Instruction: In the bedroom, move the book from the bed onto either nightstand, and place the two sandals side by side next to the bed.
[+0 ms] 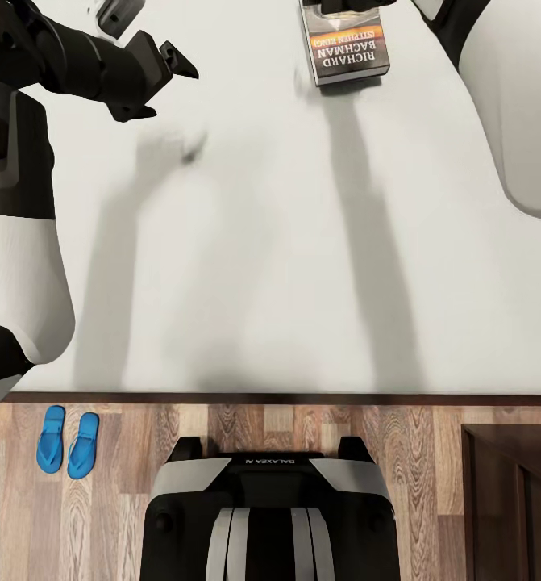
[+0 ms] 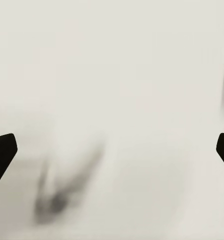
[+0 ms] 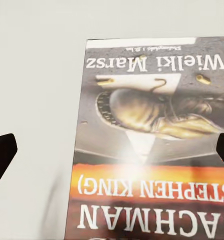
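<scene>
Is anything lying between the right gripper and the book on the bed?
Nothing visible does. In the right wrist view the book lies cover up directly ahead, with the fingertips spread wide at either edge and only bare mattress beside it.

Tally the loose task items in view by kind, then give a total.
Book: 1, on the bed
Blue sandals: 2, side by side on the floor
Total: 3
</scene>
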Controlling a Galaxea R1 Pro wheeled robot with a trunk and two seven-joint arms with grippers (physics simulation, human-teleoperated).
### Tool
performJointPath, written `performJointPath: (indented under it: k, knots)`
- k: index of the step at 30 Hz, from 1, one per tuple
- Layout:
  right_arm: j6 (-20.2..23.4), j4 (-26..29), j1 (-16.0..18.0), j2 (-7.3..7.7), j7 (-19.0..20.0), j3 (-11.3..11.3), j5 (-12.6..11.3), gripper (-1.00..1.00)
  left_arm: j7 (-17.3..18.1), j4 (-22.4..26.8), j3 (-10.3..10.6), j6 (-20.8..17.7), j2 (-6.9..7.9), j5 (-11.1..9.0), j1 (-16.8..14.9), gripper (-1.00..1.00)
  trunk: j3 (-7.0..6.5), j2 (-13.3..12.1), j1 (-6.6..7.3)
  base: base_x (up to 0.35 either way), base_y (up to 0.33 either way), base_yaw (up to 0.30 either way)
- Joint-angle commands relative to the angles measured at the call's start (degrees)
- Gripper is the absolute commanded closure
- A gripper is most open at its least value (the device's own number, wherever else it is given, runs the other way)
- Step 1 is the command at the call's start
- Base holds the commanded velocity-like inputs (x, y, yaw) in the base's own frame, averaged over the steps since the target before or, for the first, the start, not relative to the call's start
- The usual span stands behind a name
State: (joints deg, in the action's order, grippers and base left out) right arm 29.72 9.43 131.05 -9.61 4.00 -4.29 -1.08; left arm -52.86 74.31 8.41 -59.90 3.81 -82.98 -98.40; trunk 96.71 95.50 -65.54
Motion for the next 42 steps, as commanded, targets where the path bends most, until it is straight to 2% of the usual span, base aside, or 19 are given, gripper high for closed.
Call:
performJointPath:
  k: [1, 10, 25, 34, 36, 40, 42]
  knots:
    - [0.29, 0.08, 0.27, 0.04, 0.14, -0.45, -0.08, -1.00, -0.58, 0.04, 0.10, -0.04, 0.07, -0.51, -0.04, -1.00, 0.02, 0.01, 0.00, 0.000, 0.000, 0.000]
    - [0.32, 0.11, 1.93, 0.15, 0.04, -0.63, -0.09, -1.00, -0.58, 0.04, 0.09, -0.04, 0.00, -0.51, -0.04, -1.00, 0.02, 0.01, 0.00, 0.054, 0.000, 0.000]
    - [0.24, 0.07, 1.76, 0.12, -0.11, -0.79, -0.07, -1.00, -0.58, 0.04, 0.11, -0.04, -0.13, -0.51, -0.04, -1.00, 0.02, 0.01, 0.00, 0.278, 0.000, 0.000]
    - [-0.41, 0.07, 1.56, 0.12, -0.16, -0.80, 0.00, -1.00, -0.58, 0.04, 0.11, -0.04, -0.16, -0.51, -0.04, -1.00, 0.02, 0.01, 0.00, 0.072, 0.000, 0.000]
    - [0.25, 0.72, 0.90, -0.38, -0.81, -0.14, 0.23, -1.00, -1.23, 0.69, 0.77, 0.60, 0.49, -1.14, 0.61, -1.00, 0.02, 0.01, 0.00, 0.000, 0.000, 0.000]
    - [1.53, 1.99, -0.40, -0.38, -2.09, 1.14, 0.62, -1.00, -2.52, 1.98, 2.05, 1.83, 1.78, -2.35, 1.90, -1.00, 0.02, 0.01, 0.00, 0.000, 0.000, 0.000]
    - [2.17, 2.63, -1.05, -0.38, -2.74, 1.78, 0.62, -1.00, -3.16, 2.62, 2.70, 2.46, 1.85, -2.98, 2.54, -1.00, 0.02, 0.01, 0.00, 0.000, 0.000, 0.000]
